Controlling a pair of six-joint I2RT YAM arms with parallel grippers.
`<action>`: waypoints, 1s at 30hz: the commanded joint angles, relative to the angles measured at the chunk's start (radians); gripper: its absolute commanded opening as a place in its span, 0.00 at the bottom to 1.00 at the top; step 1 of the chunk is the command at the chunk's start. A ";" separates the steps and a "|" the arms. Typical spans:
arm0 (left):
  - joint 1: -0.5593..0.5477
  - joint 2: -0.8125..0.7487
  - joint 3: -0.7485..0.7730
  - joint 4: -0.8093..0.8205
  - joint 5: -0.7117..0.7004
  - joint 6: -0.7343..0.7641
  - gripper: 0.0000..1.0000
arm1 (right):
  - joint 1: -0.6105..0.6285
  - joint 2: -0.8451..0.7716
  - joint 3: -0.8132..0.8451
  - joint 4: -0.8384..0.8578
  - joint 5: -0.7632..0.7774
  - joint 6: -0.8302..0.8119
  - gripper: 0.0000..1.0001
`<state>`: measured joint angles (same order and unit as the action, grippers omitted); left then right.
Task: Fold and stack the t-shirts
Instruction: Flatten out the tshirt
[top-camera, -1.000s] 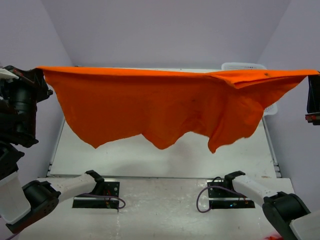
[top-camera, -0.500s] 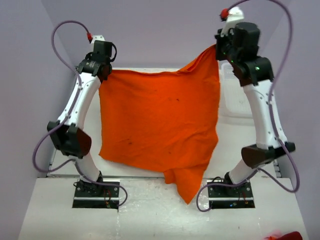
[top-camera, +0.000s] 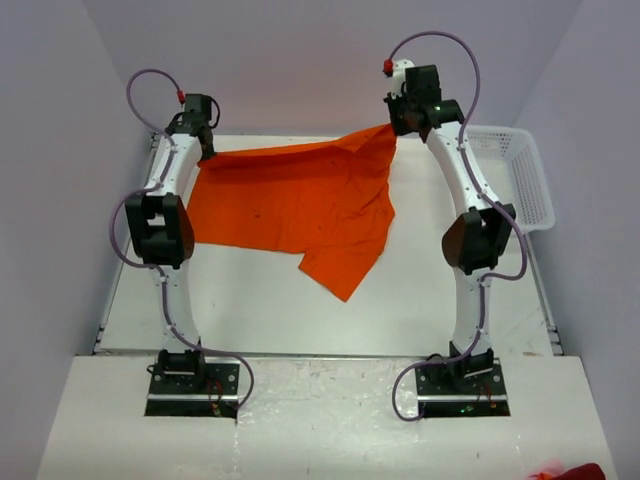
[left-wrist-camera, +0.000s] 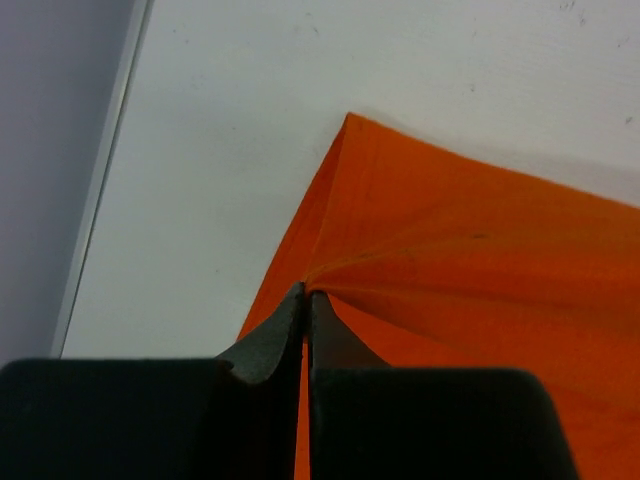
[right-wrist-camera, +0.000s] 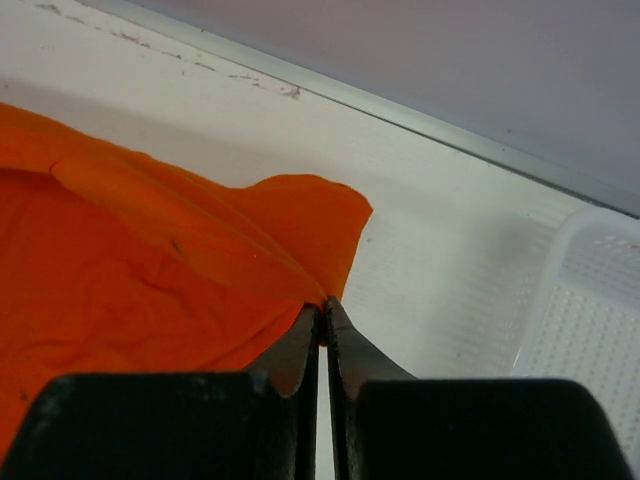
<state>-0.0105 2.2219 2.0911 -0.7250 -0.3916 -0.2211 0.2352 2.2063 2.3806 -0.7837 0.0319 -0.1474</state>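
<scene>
One bright orange t-shirt (top-camera: 295, 205) lies stretched across the far half of the table, a loose flap trailing toward the middle. My left gripper (top-camera: 203, 152) is shut on its far left corner; in the left wrist view the cloth (left-wrist-camera: 470, 270) fans out from the pinched tips (left-wrist-camera: 306, 295). My right gripper (top-camera: 393, 128) is shut on the far right corner, held well above the table. In the right wrist view the cloth (right-wrist-camera: 150, 260) runs left from the closed tips (right-wrist-camera: 323, 305).
A white mesh basket (top-camera: 520, 180) stands at the far right of the table, also seen as a white rim (right-wrist-camera: 590, 320) in the right wrist view. The table's raised metal edge (top-camera: 110, 290) runs along the left side. Something red (top-camera: 570, 472) lies at the bottom right corner.
Both arms have swung away from the camera and down to the far side of the table, carrying the shirt from hanging spread in the air to lying mostly on the table.
</scene>
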 joint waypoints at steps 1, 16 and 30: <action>0.001 0.025 0.031 0.122 0.005 0.089 0.00 | -0.017 0.024 0.078 0.069 -0.058 -0.026 0.00; 0.030 -0.131 0.080 0.042 0.158 -0.018 0.00 | 0.027 -0.219 -0.105 0.103 0.084 0.005 0.00; -0.141 -1.105 -0.143 -0.111 0.332 -0.003 0.00 | 0.488 -1.005 -0.268 -0.107 0.503 0.097 0.00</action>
<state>-0.1753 1.2045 1.9938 -0.7231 -0.0845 -0.2249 0.6605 1.2404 2.1262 -0.7612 0.3450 -0.0929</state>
